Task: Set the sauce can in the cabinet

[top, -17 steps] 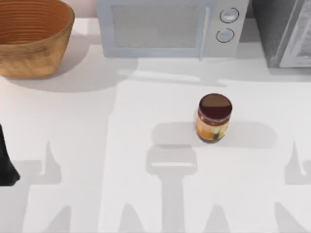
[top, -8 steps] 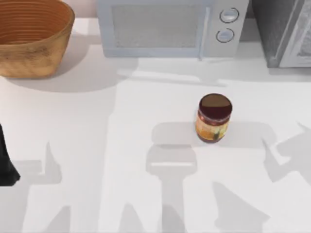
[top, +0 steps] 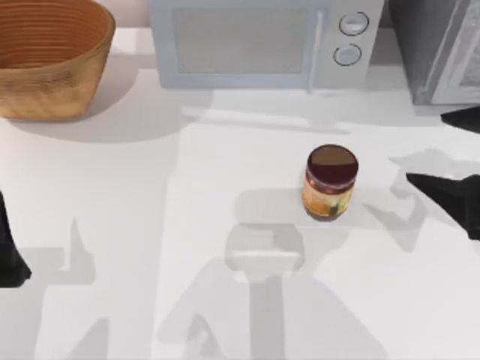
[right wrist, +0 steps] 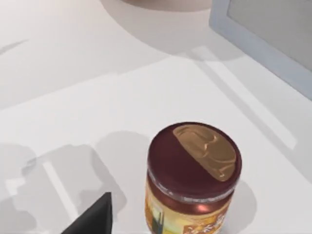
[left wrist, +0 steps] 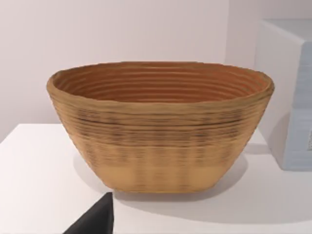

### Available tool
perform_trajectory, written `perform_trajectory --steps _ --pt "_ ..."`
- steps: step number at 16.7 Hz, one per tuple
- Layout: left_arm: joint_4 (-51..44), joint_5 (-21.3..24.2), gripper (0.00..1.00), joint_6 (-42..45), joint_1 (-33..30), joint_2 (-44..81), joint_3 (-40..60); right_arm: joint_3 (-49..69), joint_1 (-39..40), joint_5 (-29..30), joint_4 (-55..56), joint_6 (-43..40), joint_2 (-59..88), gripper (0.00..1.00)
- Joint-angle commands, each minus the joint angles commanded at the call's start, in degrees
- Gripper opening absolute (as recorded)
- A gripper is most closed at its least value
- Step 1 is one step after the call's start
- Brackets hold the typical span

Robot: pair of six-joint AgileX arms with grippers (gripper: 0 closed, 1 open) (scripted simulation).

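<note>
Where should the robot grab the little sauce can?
Probably around its round labelled side, below the dark lid. The sauce can stands upright with bare table around it, and the right gripper sits at its right, so come in from there.

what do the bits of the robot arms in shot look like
Both are plain matte black with no markings or cables showing. The right gripper appears as two angular black wedges tapering to points at the table's right edge. The left arm is a dark, blunt sliver at the left edge.

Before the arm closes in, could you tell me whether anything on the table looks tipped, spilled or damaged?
Nothing stands out. The sauce can stands upright with its lid on, and the basket sits level.
</note>
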Motion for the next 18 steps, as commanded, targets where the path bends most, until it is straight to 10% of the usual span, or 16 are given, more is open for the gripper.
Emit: perform_trajectory --steps 10,18 --pt "0.00 0.00 1.00 0.00 0.00 0.00 0.00 24.00 0.15 -28.56 0.06 -28.52 49.46 1.00" --pt "0.00 0.00 1.00 0.00 0.00 0.00 0.00 29.29 0.95 -34.65 -0.14 -35.11 60.15 1.00"
